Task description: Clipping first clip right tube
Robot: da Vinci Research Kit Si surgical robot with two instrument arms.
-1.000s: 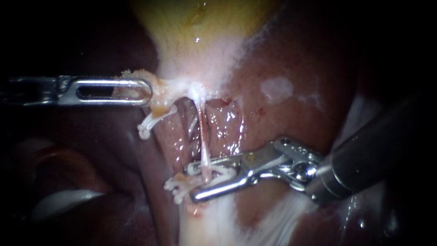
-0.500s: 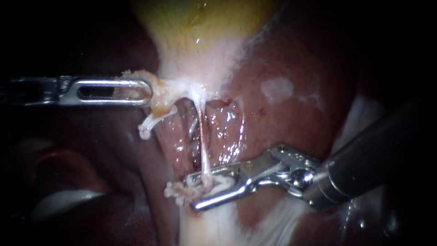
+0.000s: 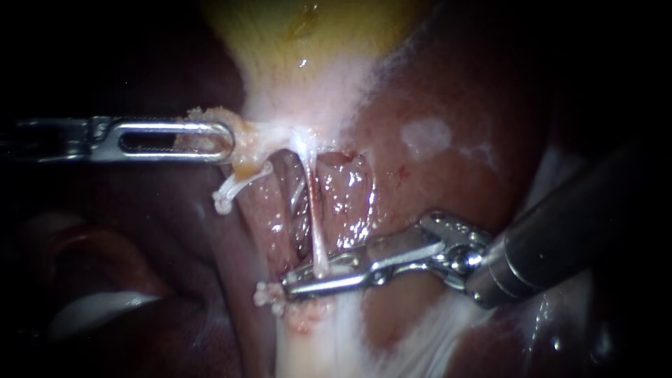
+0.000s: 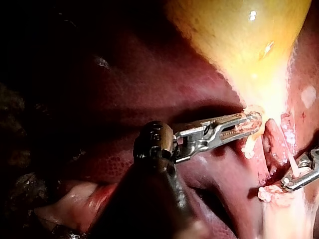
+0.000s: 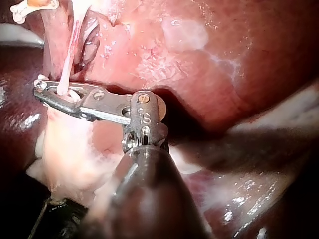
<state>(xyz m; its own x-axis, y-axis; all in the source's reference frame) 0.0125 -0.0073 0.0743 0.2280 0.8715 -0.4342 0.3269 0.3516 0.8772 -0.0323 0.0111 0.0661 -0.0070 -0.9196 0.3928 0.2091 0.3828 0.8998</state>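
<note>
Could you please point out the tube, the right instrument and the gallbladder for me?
tube [image 3: 313,210], endoscope view, on its thin middle stretch.
right instrument [image 3: 308,278], endoscope view, midway between its jaw tips.
gallbladder [image 3: 329,42], endoscope view, on its yellow wall.
</note>
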